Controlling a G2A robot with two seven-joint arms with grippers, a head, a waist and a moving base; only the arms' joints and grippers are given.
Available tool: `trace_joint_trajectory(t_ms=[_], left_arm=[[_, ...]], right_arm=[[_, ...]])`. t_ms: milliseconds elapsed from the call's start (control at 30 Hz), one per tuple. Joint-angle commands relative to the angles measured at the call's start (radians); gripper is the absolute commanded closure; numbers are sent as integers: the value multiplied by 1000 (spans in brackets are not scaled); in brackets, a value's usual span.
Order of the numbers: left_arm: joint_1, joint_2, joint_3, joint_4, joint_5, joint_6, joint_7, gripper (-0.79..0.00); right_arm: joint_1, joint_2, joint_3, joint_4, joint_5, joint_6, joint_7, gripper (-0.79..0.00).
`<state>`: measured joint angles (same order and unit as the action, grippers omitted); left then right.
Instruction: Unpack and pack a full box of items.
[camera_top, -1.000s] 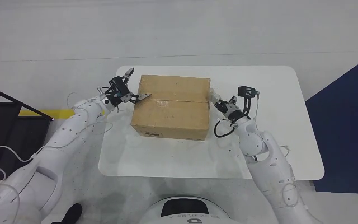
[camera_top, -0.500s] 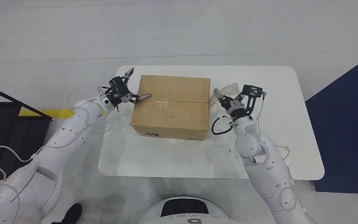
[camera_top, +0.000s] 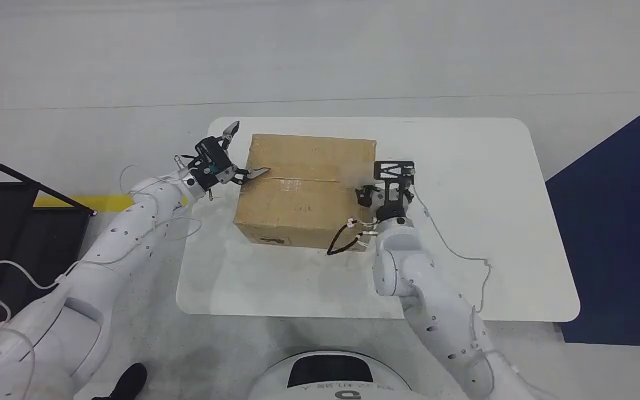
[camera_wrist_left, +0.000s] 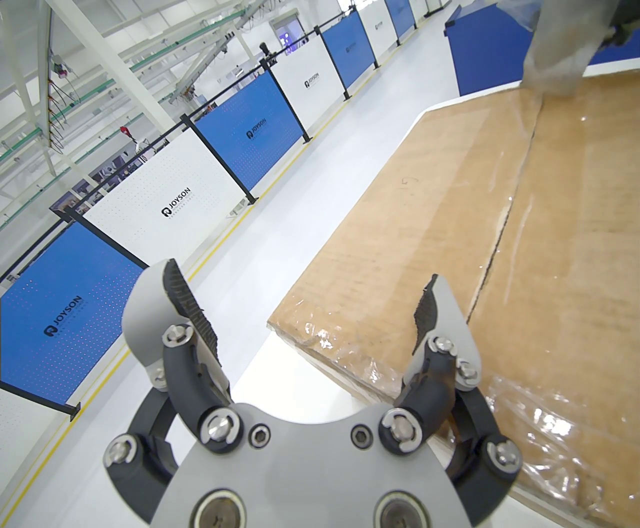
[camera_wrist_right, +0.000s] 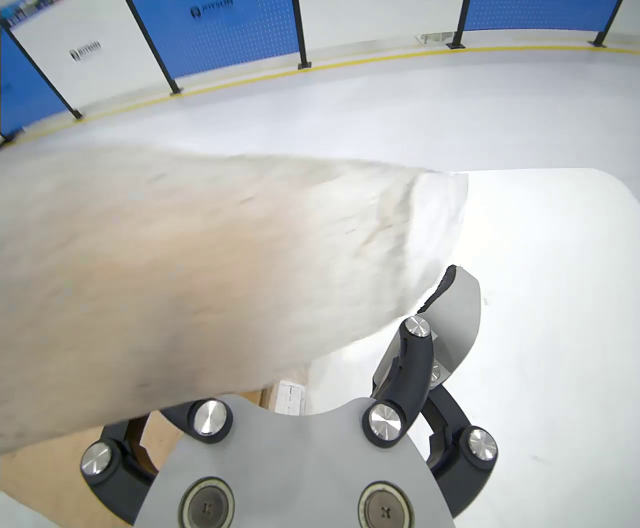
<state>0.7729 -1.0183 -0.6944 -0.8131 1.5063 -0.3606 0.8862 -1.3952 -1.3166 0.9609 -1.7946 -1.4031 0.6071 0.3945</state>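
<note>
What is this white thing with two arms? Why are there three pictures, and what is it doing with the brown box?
It is a robot with two arms, and each arm ends in a claw for grabbing. One picture comes from a camera high on the robot, looking down at the white table. The other two come from little cameras on its wrists, so you see each claw close up. On the table sits one brown cardboard box, its top flaps down. The left claw is open and empty, at one end of the box. The right claw is at the other end. A strip of clear tape lifts off the box's top seam and leads up to it. That claw is open, not pinching the tape.
</note>
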Motion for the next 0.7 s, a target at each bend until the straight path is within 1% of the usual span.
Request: trace_joint_trajectory(t_ms=[0,133,267,367,433,533,600,667], left_arm=[[0,0,0,0,0,0,0,-785],[0,0,0,0,0,0,0,-785],[0,0,0,0,0,0,0,-785],[0,0,0,0,0,0,0,-785],[0,0,0,0,0,0,0,-785],[0,0,0,0,0,0,0,-785],[0,0,0,0,0,0,0,-785],[0,0,0,0,0,0,0,-785]], right_arm=[[47,-13,-58,22,-83,34,76,-785],[120,-43,-143,50,-164,70,163,-785],[168,-70,-206,48,-219,83,213,-785],[171,-86,-225,5,-192,81,215,-785],[155,-91,-212,-50,-139,76,181,-785],[92,-89,-153,-155,-18,57,83,-785],[31,-82,-86,-230,76,20,3,-785],[-45,-72,-5,-304,186,-45,-71,-785]])
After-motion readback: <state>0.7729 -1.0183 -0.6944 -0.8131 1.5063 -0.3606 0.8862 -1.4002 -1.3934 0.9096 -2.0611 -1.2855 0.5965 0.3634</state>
